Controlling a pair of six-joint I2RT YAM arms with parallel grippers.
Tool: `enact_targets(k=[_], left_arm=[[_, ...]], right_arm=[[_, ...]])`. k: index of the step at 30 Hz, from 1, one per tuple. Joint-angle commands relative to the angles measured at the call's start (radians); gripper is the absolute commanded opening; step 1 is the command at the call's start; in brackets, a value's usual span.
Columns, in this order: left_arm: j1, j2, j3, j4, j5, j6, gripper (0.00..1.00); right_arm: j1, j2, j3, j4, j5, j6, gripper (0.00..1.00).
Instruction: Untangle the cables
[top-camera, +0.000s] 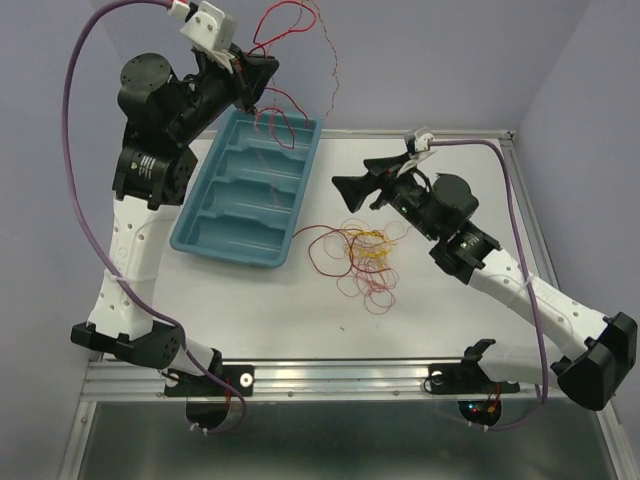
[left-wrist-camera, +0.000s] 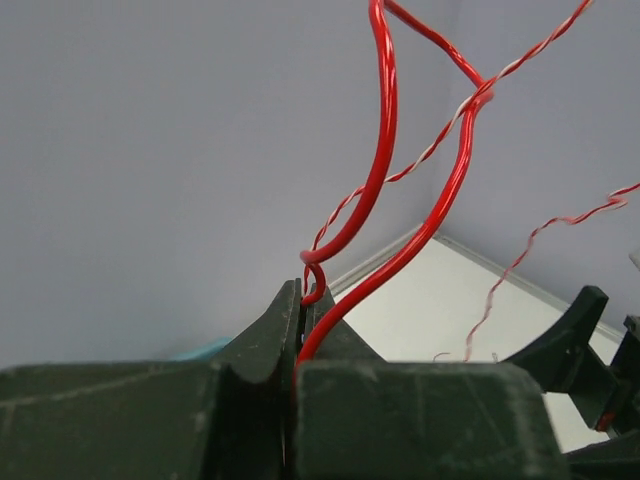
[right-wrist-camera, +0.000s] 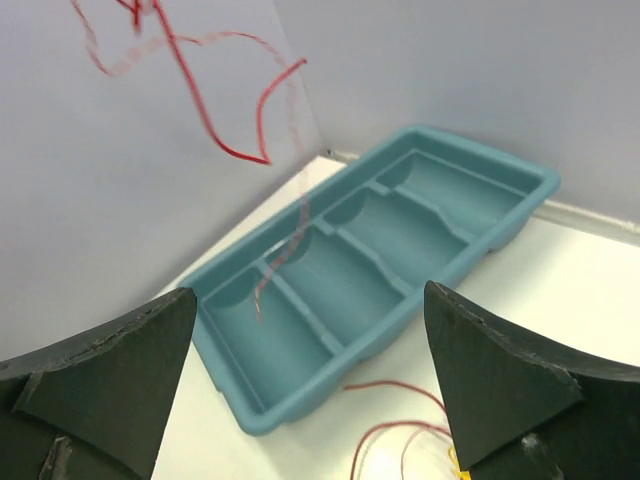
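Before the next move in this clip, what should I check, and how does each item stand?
1. Left gripper shut on a red wire: ok.
2. Right gripper open, empty: ok.
3. Held wire clear of the tangle: cannot tell.
4. Tangle on the table beside the tray, not in it: ok.
5. Yellow and red wires in the tangle separated: not ok.
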Motion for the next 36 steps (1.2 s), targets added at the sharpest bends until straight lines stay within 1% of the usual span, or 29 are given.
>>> enact_targets(k=[1,2,5,7,8,11,12,13,15,16,19,22,27,32,33,36], left_arm=[[0.014,-0.021,0.095,-0.078,-0.102,0.063,0.00],[0.017,-0.027,0.102,-0.070,-0.135,0.076,0.00],[0.016,-0.030,0.164,-0.085,-0.158,0.101,0.00],[0.016,-0.029,0.204,-0.088,-0.194,0.121,0.00],[0.016,-0.032,0.206,-0.087,-0.221,0.129,0.00],[0.017,-0.064,0.162,-0.064,-0.261,0.164,0.00],[0.017,-0.075,0.137,-0.052,-0.269,0.169,0.00],[0.017,-0.104,0.078,-0.039,-0.274,0.182,0.00],[0.017,-0.130,0.009,0.008,-0.292,0.189,0.00],[0.019,-0.156,-0.059,0.023,-0.293,0.195,0.00],[0.017,-0.179,-0.152,0.063,-0.303,0.195,0.00],[0.019,-0.179,-0.206,0.068,-0.318,0.190,0.00],[0.019,-0.203,-0.311,0.082,-0.404,0.141,0.00],[0.020,-0.288,-0.521,0.163,-0.439,0.127,0.00],[0.020,-0.300,-0.551,0.174,-0.471,0.129,0.00],[0.020,-0.352,-0.660,0.212,-0.507,0.129,0.00]], right_arm=[[0.007,-0.050,-0.100,0.115,0.027,0.003,1.00],[0.009,-0.056,-0.135,0.116,0.039,0.009,1.00],[0.007,-0.033,-0.175,0.130,0.047,0.012,1.00],[0.007,0.016,-0.200,0.141,0.037,0.009,1.00],[0.009,0.049,-0.206,0.150,0.031,0.012,1.00],[0.007,0.079,-0.229,0.164,0.004,0.060,1.00],[0.009,0.082,-0.241,0.173,0.004,0.074,1.00],[0.007,0.079,-0.263,0.181,0.004,0.081,1.00],[0.007,0.065,-0.286,0.188,-0.030,0.094,1.00],[0.007,0.044,-0.309,0.188,-0.029,0.095,1.00],[0.009,0.005,-0.339,0.188,-0.012,0.094,1.00],[0.007,-0.039,-0.372,0.188,-0.015,0.107,1.00],[0.007,-0.114,-0.441,0.188,-0.010,0.134,1.00],[0.007,-0.168,-0.474,0.188,-0.010,0.149,1.00],[0.007,-0.177,-0.479,0.188,-0.016,0.155,1.00],[0.007,-0.205,-0.487,0.188,-0.032,0.160,1.00]])
